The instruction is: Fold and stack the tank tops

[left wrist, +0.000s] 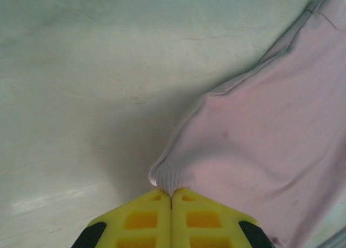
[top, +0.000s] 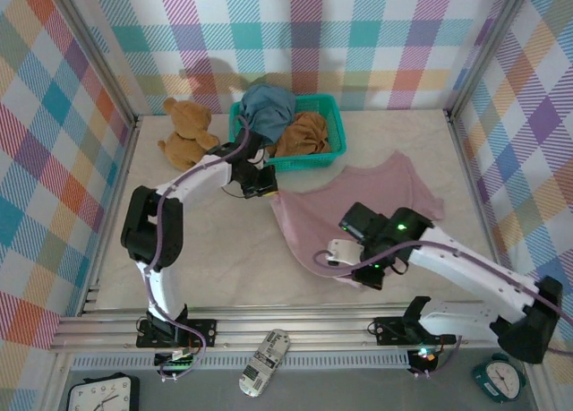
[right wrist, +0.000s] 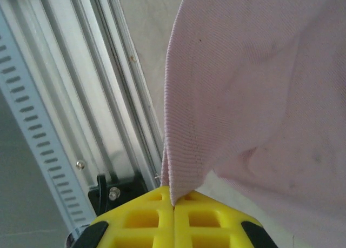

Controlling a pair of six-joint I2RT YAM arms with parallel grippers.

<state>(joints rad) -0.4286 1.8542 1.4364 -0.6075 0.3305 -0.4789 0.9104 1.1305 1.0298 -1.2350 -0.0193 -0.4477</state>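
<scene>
- The dusty pink tank top (top: 367, 196) lies spread on the counter (top: 224, 259), just in front of a teal basket (top: 309, 163). Two points on its left edge are held by the arms.
- The left gripper (left wrist: 171, 193) is clamped on a ribbed corner of the pink top at the end nearest the basket. Only a small nub of hem sits between the yellow jaws, so a firm pull could slide it free.
- The right gripper (right wrist: 173, 196) is pinched shut on the hem at the near end, with cloth hanging from it. This bite looks thin too, and a slip would drop that corner.
- If the two arms travel at unlike speeds or heights, the edge stretched between them would probably skew and the fold would land crooked.
- The rest of the top rests on the counter. Dragged rather than lifted, it may bunch into wrinkles under the fold.
- The right gripper hangs close to the metal rail (right wrist: 108, 124) along the counter's front. Loose cloth could catch there or spill over the edge.
- The left arm is near the basket, which holds the slate blue tank top (top: 267, 107) and the ochre brown tank top (top: 304, 135), both heaped. A wide swing could knock the basket or the teddy bear (top: 185, 133) beside it.
</scene>
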